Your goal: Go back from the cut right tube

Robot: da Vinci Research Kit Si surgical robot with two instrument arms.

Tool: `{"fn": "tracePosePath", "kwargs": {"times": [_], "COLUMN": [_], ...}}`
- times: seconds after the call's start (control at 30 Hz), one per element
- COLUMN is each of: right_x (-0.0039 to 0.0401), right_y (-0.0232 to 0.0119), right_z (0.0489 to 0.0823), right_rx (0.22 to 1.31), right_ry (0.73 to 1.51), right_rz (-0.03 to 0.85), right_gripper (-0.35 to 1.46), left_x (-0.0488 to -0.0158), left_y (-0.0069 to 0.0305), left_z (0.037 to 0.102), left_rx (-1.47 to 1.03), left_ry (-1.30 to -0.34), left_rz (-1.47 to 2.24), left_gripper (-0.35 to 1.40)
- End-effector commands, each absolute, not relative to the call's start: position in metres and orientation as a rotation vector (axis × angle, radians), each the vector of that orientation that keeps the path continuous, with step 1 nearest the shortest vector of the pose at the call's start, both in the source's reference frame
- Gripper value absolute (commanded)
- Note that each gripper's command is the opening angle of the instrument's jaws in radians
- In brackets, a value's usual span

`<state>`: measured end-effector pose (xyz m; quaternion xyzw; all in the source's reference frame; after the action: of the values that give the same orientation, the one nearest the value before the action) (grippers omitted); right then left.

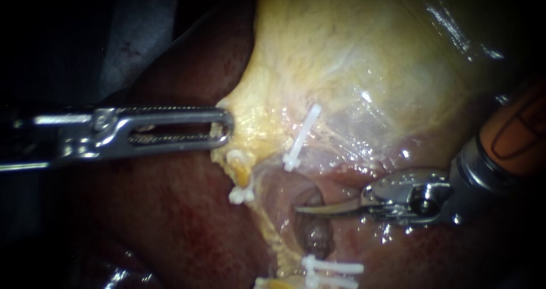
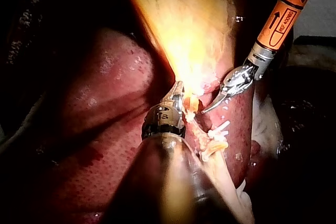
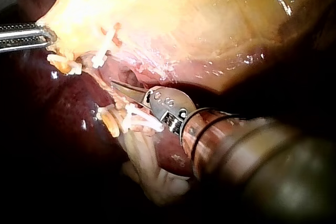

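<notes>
The right wrist view shows the lower pair of white plastic clips (image 3: pixel 139 121) whole, just beside the head of the right instrument (image 1: pixel 310 209); the endoscope cuts them off at its edge. That instrument's curved steel blades lie pressed together, holding nothing, in the pink hollow (image 1: pixel 284 192) below the white-clipped upper stump of the cut right tube (image 1: pixel 294 159). The slotted steel left instrument (image 1: pixel 223 128) pinches the edge of the yellow gallbladder (image 1: pixel 341 67), over dark red liver (image 1: pixel 170 221).
</notes>
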<state>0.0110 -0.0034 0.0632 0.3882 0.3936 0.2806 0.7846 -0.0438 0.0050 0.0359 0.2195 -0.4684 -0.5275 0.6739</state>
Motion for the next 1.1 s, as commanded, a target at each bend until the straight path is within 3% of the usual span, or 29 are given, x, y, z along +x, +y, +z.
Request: {"fn": "tracePosePath", "kwargs": {"times": [0.03, 0.5, 0.73, 1.1], "right_x": [0.0110, 0.0110, 0.0110, 0.0110], "right_y": [-0.0034, -0.0036, -0.0035, -0.0033], "right_z": [0.0631, 0.0629, 0.0629, 0.0628], "right_rx": [0.837, 0.854, 0.856, 0.861], "right_ry": [0.849, 0.866, 0.875, 0.893], "right_rz": [0.605, 0.598, 0.598, 0.601], "right_gripper": [-0.35, -0.35, 0.19, 0.54], "left_x": [-0.0438, -0.0438, -0.0438, -0.0438], "left_y": [0.0050, 0.0050, 0.0050, 0.0050], "left_z": [0.0359, 0.0359, 0.0359, 0.0359], "left_rx": [0.494, 0.494, 0.494, 0.494], "left_ry": [-1.054, -1.054, -1.054, -1.054], "left_rz": [-1.187, -1.187, -1.187, -1.187], "left_gripper": [-0.35, -0.35, -0.35, -0.35]}}
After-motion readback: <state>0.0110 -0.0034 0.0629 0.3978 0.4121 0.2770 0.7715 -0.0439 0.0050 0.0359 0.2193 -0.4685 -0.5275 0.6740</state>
